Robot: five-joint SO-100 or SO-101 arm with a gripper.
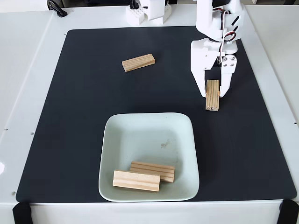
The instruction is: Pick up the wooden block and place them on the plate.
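Note:
In the fixed view a pale mint square plate (pixel 148 117) sits at the front middle of the black mat. Two wooden blocks lie side by side in its near part, one (pixel 153 171) just behind the other (pixel 136 180). A third wooden block (pixel 138 62) lies alone on the mat at the back left. At the right, my white gripper (pixel 213 93) points down with its fingers against both long sides of another wooden block (pixel 212 99), gripping its middle. That block's near end sticks out toward the plate.
The black mat (pixel 70 140) covers most of the white table (pixel 23 93). White arm parts (pixel 149 13) stand at the back edge and a black clamp (pixel 56 8) at the back left. Bare mat lies between the plate and the gripper.

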